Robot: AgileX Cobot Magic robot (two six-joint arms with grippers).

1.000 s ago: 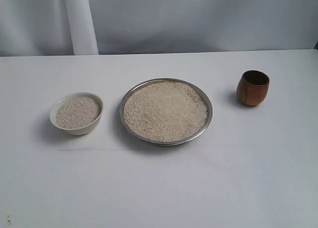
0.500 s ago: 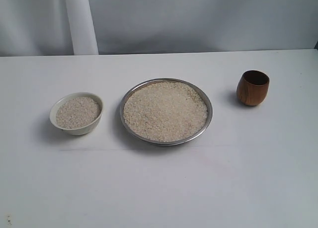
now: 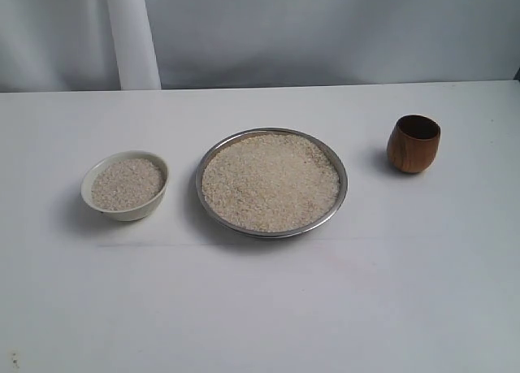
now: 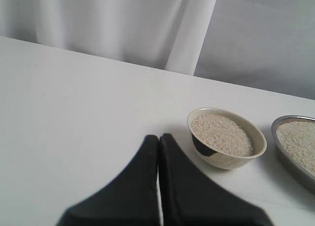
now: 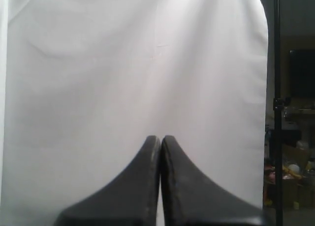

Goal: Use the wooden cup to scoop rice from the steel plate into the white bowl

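Observation:
The steel plate (image 3: 335, 159) sits mid-table, spread with a wide layer of rice (image 3: 270, 182). To its left stands the white bowl (image 3: 126, 208), which also holds rice (image 3: 127, 184). The wooden cup (image 3: 413, 144) stands upright and alone to the right of the plate. Neither arm shows in the exterior view. In the left wrist view my left gripper (image 4: 158, 137) is shut with nothing in it, a short way from the white bowl (image 4: 224, 158), with the plate's rim (image 4: 290, 161) at the frame edge. My right gripper (image 5: 160, 138) is shut and empty, facing a white curtain.
A white curtain (image 3: 325, 32) hangs behind the white table (image 3: 260, 308). In the right wrist view a dark stand (image 5: 276, 103) and room clutter (image 5: 290, 172) lie beyond the curtain's edge.

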